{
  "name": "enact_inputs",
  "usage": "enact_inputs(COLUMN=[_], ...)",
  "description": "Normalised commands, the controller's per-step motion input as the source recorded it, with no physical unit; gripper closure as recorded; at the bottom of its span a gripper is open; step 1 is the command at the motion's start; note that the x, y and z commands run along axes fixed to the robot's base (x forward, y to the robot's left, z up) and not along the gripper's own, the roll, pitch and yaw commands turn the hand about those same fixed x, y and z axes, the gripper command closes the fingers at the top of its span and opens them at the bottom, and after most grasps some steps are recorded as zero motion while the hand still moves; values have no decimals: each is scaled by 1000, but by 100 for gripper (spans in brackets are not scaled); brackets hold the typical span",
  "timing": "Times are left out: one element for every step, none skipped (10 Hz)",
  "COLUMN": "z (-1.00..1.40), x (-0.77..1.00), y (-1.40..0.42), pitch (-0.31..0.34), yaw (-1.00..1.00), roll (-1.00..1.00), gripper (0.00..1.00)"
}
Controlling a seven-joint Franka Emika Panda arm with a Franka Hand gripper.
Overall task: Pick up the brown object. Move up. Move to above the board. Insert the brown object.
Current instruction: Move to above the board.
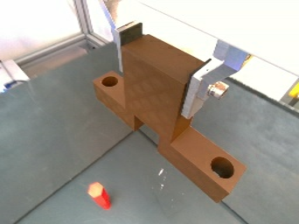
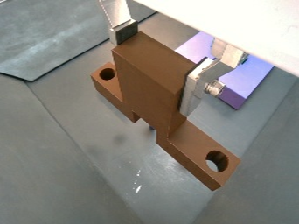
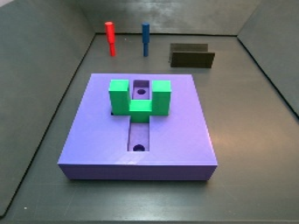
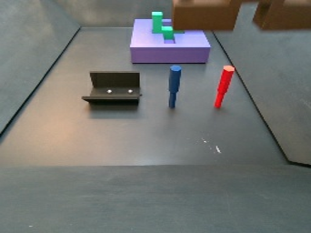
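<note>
The gripper (image 1: 162,70) is shut on the brown object (image 1: 158,83), a reddish-brown bar with a round hole at each end and a tall block rising from its middle. The silver fingers clamp the tall block's two sides in both wrist views (image 2: 160,63). The object hangs in the air over the grey floor. In a side view it shows at the top edge (image 4: 206,11), beside and above the board (image 4: 152,50). The lavender board (image 3: 105,131) carries a green U-shaped block (image 3: 138,96) over its grooved middle. A corner of the board shows beyond the gripper (image 2: 228,83).
A red peg (image 4: 224,86) and a blue peg (image 4: 174,85) stand upright on the floor. The red peg also shows in a wrist view (image 1: 100,194). The dark fixture (image 4: 113,88) stands beside the pegs. Grey walls enclose the floor.
</note>
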Motion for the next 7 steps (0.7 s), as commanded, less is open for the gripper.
enact_inputs(z=[-205, -301, -210, -184, -179, -177, 80], x=[7, 32, 50, 53, 56, 58, 280], y=[5, 12, 14, 16, 17, 18, -1400], pitch=[51, 61, 17, 5, 3, 2, 34], yaw=[-11, -9, 0, 1, 1, 2, -154], roll=[6, 2, -3, -3, -2, -2, -68], gripper=[100, 100, 100, 100, 100, 100, 100])
